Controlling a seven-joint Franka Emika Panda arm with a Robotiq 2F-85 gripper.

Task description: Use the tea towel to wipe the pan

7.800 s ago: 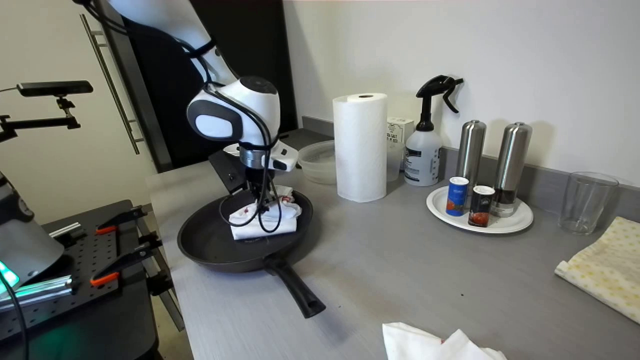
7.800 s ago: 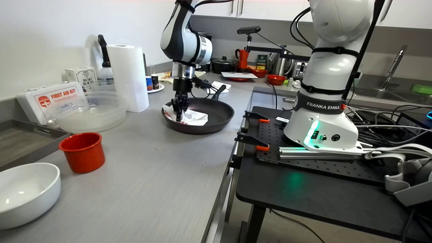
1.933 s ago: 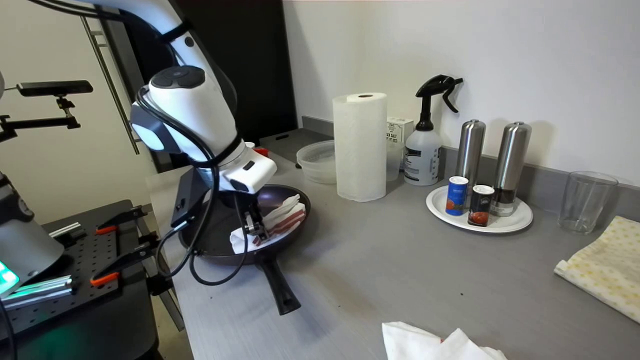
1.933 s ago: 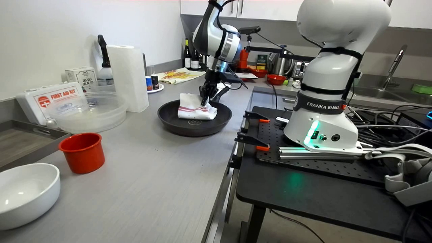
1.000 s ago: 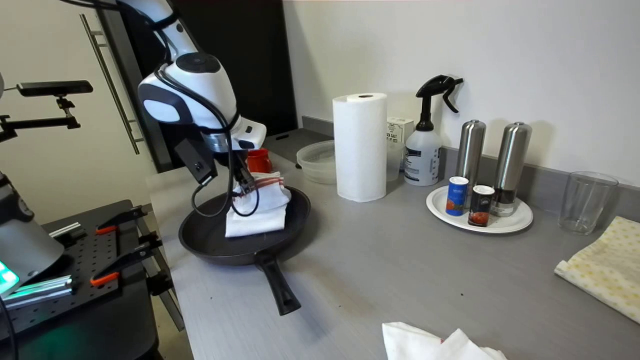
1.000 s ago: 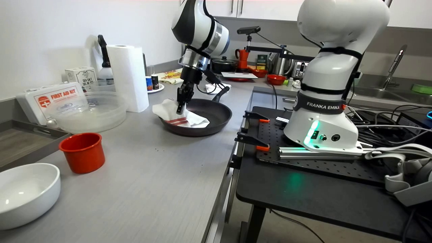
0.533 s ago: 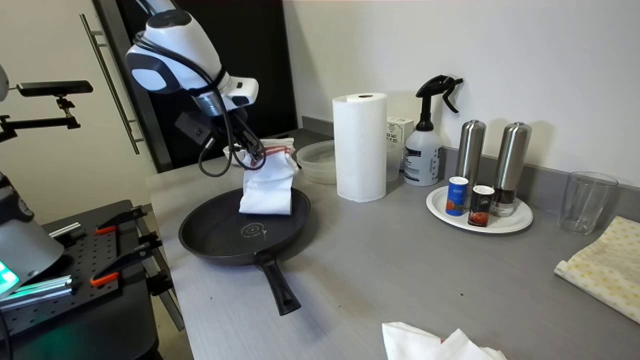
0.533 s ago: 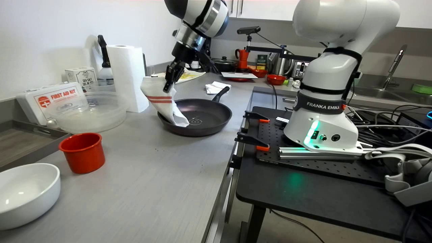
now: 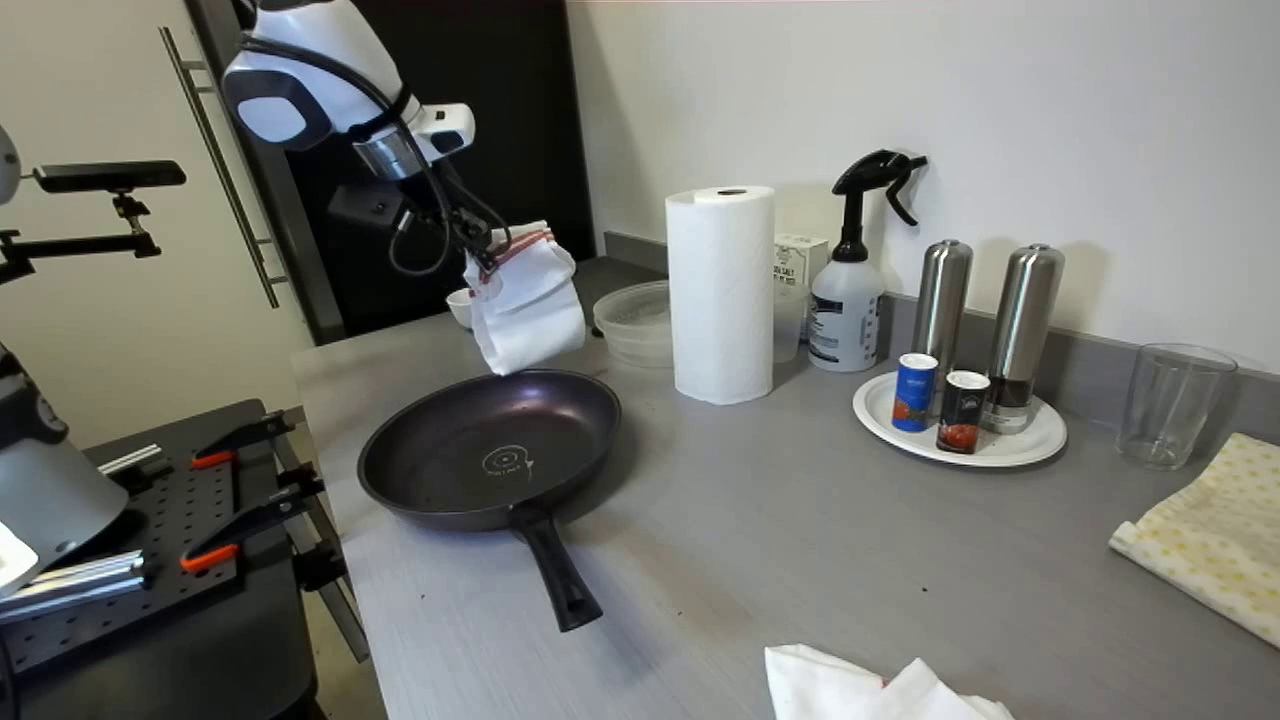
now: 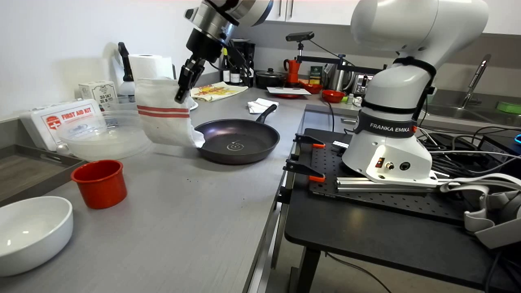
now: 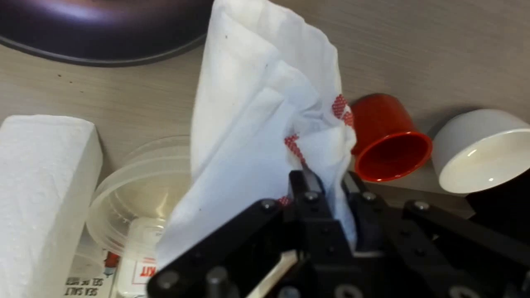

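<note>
The gripper is clamped on the tea towel; a bunch of the cloth goes between its two fingers. The towel hangs in the air just beside the pan, at the side opposite to the handle. In both exterior views its lower end comes in line with the pan's rim, but I cannot tell whether they touch. The pan stands flat on the grey surface, close to the front edge, which faces the robot's base.

I judge this to be a pause between two strokes, or the end of the wiping; which one is not certain. If more wiping is needed, it is good to bring the towel above the middle of the pan, then to lower it until the folded part lies flat, so that cloth, and not the hard fingers, meets the bottom. The pressure should be gentle and the path round. The pan could slide, so pushing towards the back edge seems safer than pulling to the front one.

The arm reaches out high from the base and its last part is tilted; the gripper points obliquely down, towards the back edge along the wall.
</note>
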